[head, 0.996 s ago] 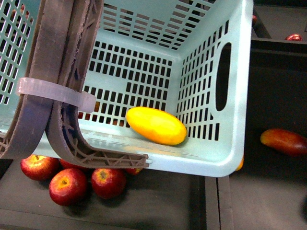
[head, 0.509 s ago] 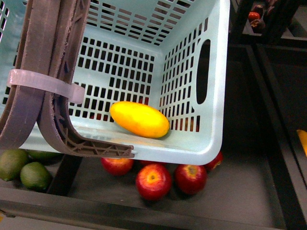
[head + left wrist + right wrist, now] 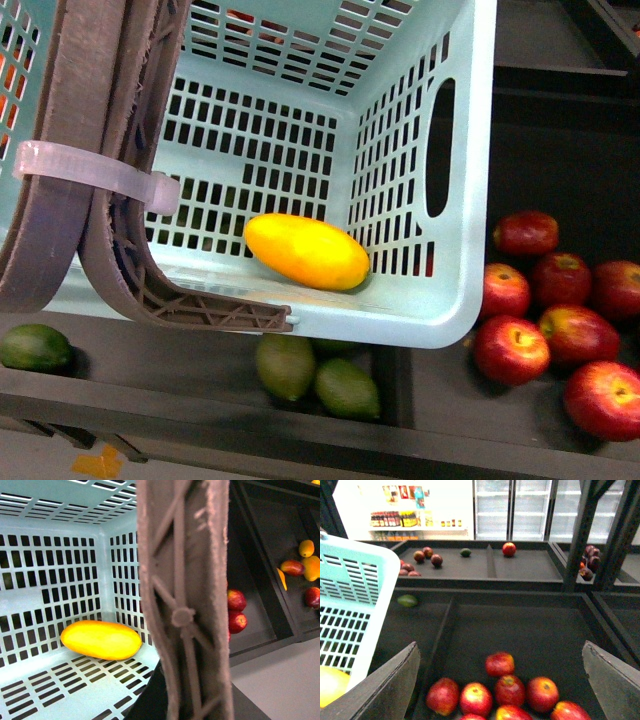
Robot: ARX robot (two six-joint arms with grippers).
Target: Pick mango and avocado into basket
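Mango (image 3: 306,252) lay inside teal basket (image 3: 400,335), avocado not yet in | right gripper (image 3: 500,649) hung spread and empty over red apples (image 3: 512,350); left gripper closed on basket's handles | risk: basket overhung green fruits (image 3: 347,387), likely blocking a reach, and apples crowded close enough for a wrong pick.

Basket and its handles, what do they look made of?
Basket: moulded plastic, light teal, smooth with a slight sheen; the slotted walls and rounded rim suggest it. Handles: probably plastic too, brown-grey, matt, with ribbed bracing and frayed-looking edges. Zip tie: translucent white, likely nylon.
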